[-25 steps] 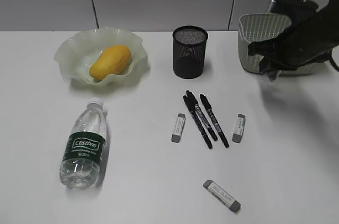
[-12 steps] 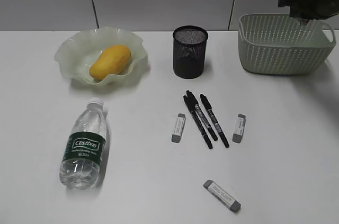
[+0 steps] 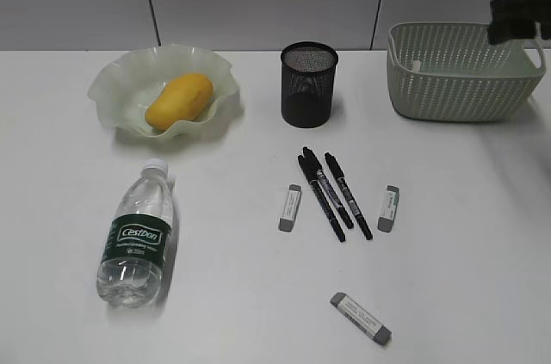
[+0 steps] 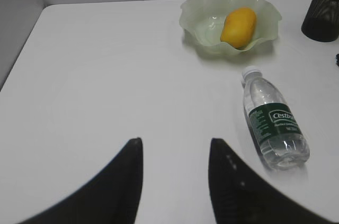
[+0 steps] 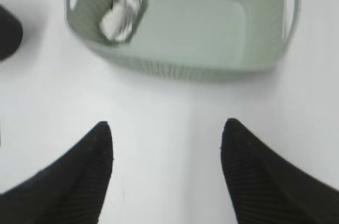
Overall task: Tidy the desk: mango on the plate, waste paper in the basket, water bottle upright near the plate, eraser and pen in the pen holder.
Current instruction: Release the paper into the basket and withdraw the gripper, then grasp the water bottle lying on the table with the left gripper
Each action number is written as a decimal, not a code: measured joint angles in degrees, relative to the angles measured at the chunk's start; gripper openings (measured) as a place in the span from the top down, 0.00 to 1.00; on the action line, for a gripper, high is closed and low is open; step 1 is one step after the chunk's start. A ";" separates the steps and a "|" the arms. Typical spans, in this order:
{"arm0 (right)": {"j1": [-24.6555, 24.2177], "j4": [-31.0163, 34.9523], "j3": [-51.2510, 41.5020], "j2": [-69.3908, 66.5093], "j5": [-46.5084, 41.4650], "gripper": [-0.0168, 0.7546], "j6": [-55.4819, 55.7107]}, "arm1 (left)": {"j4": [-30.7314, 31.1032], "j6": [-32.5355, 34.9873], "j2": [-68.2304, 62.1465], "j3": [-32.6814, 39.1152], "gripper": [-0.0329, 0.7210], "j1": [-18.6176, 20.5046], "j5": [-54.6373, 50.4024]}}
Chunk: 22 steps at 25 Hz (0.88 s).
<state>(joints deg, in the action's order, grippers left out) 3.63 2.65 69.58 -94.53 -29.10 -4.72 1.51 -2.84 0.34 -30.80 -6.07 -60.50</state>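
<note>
Exterior view: white desk [image 3: 224,312] holds the mango [image 3: 178,100] lying inside the wavy-rimmed pale green plate [image 3: 116,80] at rear left. Black mesh pen holder [image 3: 308,84] stands upright at rear centre. Pale green weave-pattern basket [image 3: 461,71] sits at rear right. The water bottle [image 3: 138,233] lies on its side at front left, white cap toward the plate; its dark green label reads "Cestbon", smaller print under it not legible. Three black pens [image 3: 334,194] lie close together mid-desk, printing on the barrels too small to read. One eraser [image 3: 290,208] lies just left of the pens, a second eraser [image 3: 388,208] just right of them, a third eraser [image 3: 360,317] apart at front; sleeve markings unreadable. Right gripper [image 3: 516,13] shows only as a dark mass above the basket's right rear corner. Right wrist view: right gripper [image 5: 167,152] has its fingers [image 5: 87,166] spread wide with nothing between them, bare desk below, basket ahead; the waste paper [image 5: 121,15] rests inside the basket in its left corner, somewhat blurred. Left wrist view: left gripper [image 4: 175,173] hovers over bare desk, fingers [image 4: 127,176] partly apart and empty; bottle, plate and mango lie ahead to the right, "Cestbon" partly readable there.
</note>
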 joint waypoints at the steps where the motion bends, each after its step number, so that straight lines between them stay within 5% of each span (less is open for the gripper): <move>1: 0.00 -0.38 -3.57 4.58 -1.14 0.32 0.00 | 0.00 0.00 0.00 0.00 0.55 0.00 0.00; 10: 1.34 -2.65 -31.90 46.19 -24.19 0.43 1.01 | -0.30 0.00 -0.69 0.00 0.58 0.00 0.00; 22: 1.34 -5.92 -38.73 93.81 -34.12 0.43 2.00 | -6.11 2.84 -17.27 -0.66 0.42 -0.56 1.53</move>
<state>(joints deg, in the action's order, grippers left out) 4.97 -3.28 30.85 -0.71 -63.22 -2.72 -4.60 0.00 -16.93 -31.46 -6.63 -58.97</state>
